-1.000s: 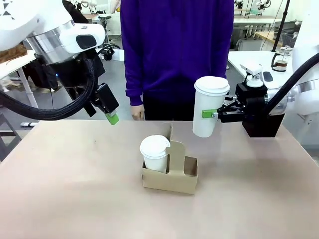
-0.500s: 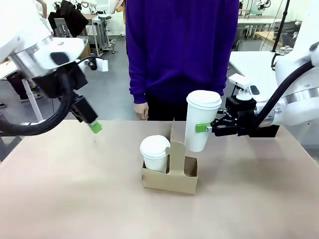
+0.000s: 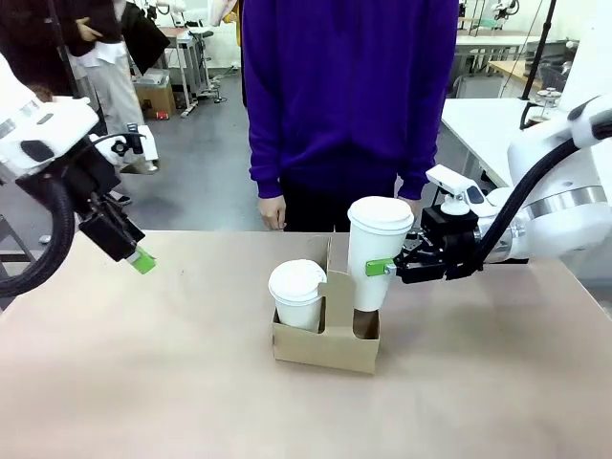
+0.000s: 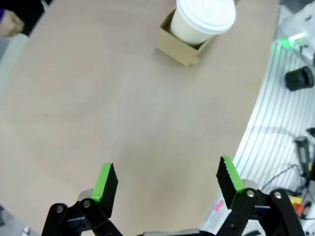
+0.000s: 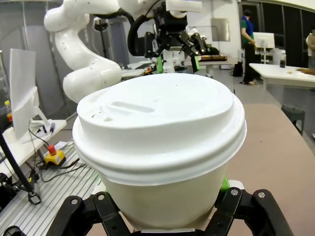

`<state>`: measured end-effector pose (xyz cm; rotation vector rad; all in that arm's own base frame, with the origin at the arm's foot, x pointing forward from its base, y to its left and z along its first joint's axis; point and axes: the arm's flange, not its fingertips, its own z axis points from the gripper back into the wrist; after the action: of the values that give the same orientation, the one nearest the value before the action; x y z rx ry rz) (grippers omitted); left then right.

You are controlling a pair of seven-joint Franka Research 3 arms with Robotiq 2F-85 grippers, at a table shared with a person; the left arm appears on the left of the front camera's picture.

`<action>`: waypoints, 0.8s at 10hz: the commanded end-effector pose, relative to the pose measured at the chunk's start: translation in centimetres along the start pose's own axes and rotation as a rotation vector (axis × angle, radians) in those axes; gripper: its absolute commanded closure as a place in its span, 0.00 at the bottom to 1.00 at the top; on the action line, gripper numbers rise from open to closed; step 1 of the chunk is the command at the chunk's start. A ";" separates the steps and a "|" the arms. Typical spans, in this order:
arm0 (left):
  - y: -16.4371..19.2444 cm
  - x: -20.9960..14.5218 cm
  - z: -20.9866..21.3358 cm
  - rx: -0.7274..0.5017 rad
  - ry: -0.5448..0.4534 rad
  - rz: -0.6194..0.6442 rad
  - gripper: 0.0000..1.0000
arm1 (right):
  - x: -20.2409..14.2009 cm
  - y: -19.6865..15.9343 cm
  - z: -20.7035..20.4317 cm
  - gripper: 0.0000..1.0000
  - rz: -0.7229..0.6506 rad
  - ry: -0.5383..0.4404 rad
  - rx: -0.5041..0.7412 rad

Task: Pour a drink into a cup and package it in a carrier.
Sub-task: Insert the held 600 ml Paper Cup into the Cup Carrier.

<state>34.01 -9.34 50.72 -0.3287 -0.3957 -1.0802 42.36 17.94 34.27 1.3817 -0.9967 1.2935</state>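
Lowering cup (image 3: 378,251) into carrier (image 3: 327,339); left tool (image 3: 134,253) withdrawn.

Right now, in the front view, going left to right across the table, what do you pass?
left gripper → short lidded cup sitting in the carrier → carrier handle → tall lidded cup → right gripper gripping it

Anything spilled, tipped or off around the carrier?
Nothing stands out. The carrier sits flat, one lidded cup upright in its left slot. The right gripper holds the second cup upright, base entering the right slot. No spill shows.
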 end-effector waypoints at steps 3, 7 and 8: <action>1.6 -2.4 -0.6 -0.086 -0.039 -0.026 0.00 | -1.5 -0.1 -1.8 0.20 0.015 -0.022 0.028; 1.2 -2.1 -0.4 -0.060 -0.025 -0.024 0.03 | -3.2 -0.8 -2.3 0.20 -0.007 0.015 0.048; 1.2 -2.1 -0.4 -0.060 -0.025 -0.024 0.03 | -3.8 -1.0 -2.2 0.20 -0.004 0.023 0.052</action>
<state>34.29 -7.50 49.31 -0.3814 -0.3833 -1.1005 41.77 19.70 30.84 1.4259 -0.9370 1.2939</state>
